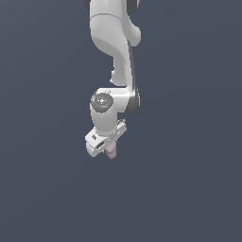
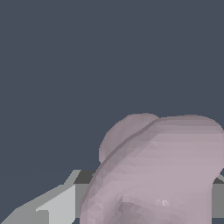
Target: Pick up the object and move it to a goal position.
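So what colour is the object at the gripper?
Pale pink-mauve object, plain with no pattern, under the white gripper; the wrist view shows it best.

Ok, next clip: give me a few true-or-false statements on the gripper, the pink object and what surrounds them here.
1. The pink object sits at the gripper. True.
2. The object is bright green. False: it is pale pink-mauve.
3. In the wrist view the object fills much of the lower frame. True.
4. Several other objects lie around the arm. False: only a plain dark backdrop shows.
5. The gripper is wide open and empty. False: the object is between its fingers.
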### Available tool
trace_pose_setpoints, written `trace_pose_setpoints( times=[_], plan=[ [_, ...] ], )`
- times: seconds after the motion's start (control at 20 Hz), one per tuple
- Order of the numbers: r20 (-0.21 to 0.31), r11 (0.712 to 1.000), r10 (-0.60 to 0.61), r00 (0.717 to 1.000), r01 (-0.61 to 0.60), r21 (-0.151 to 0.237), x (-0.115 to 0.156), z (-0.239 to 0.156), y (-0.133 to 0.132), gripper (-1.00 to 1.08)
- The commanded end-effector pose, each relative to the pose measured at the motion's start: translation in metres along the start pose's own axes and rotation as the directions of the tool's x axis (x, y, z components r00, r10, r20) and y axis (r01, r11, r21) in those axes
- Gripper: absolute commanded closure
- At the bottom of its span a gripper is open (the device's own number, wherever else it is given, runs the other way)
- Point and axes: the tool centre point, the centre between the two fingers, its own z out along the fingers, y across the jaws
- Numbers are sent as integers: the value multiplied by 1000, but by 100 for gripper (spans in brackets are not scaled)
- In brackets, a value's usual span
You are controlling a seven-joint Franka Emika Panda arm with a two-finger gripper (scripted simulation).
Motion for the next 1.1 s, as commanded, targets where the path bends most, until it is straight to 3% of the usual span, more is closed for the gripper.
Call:
trace_pose_setpoints(
  times=[0.0, 0.3, 1.05],
  plan=[
    [0, 1000, 0, 1000, 0, 0, -3, 0, 0, 108],
    [0, 1000, 0, 1000, 0, 0, -24, -1, 1, 108],
    [0, 1000, 0, 1000, 0, 0, -117, -6, 5, 108]
  ],
)
